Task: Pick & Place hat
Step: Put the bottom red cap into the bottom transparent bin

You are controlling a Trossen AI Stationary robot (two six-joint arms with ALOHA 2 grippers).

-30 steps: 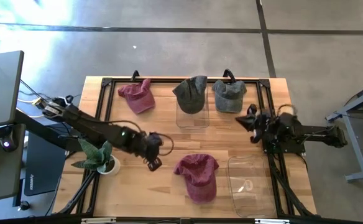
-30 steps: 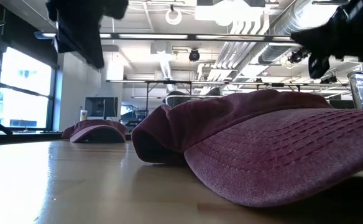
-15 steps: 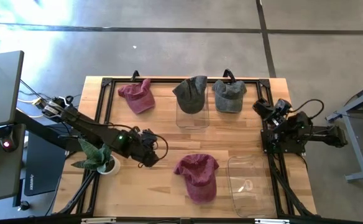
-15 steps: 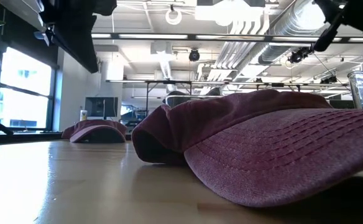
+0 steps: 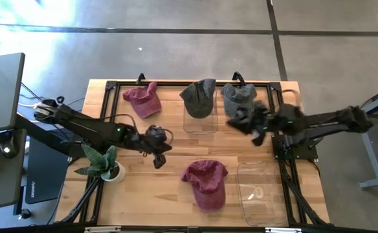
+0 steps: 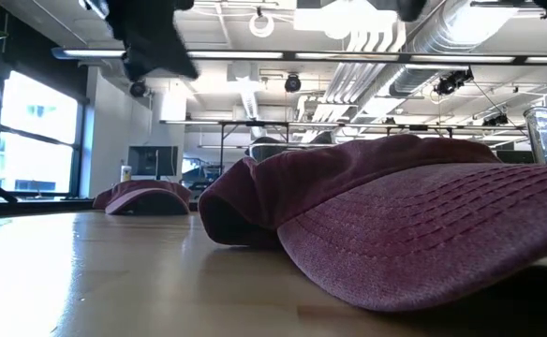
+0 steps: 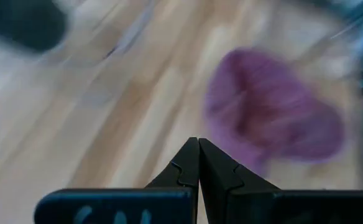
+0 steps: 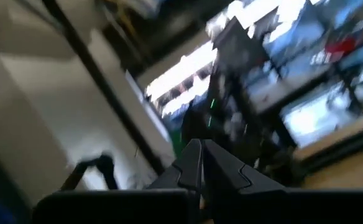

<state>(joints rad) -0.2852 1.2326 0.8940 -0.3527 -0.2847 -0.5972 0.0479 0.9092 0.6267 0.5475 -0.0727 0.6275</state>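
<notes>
i'm on the approach: left gripper (image 5: 158,157) pinched closed, empty, beside the crumpled maroon fabric cap (image 5: 206,183); right gripper (image 5: 252,126) also closed and empty, but raised high. next, open over it.

The right gripper (image 8: 200,163), two dark fingers pressed together to a point, rises from the bottom centre of the frame. Behind it lies a blurred room: bright ceiling lights toward the upper right, a pale wall at left.

Left tool (image 5: 158,154) closed, fingers pressed together, arm stretched low across the middle. Right tool (image 5: 248,123) closed too, arm reaching inward.
</notes>
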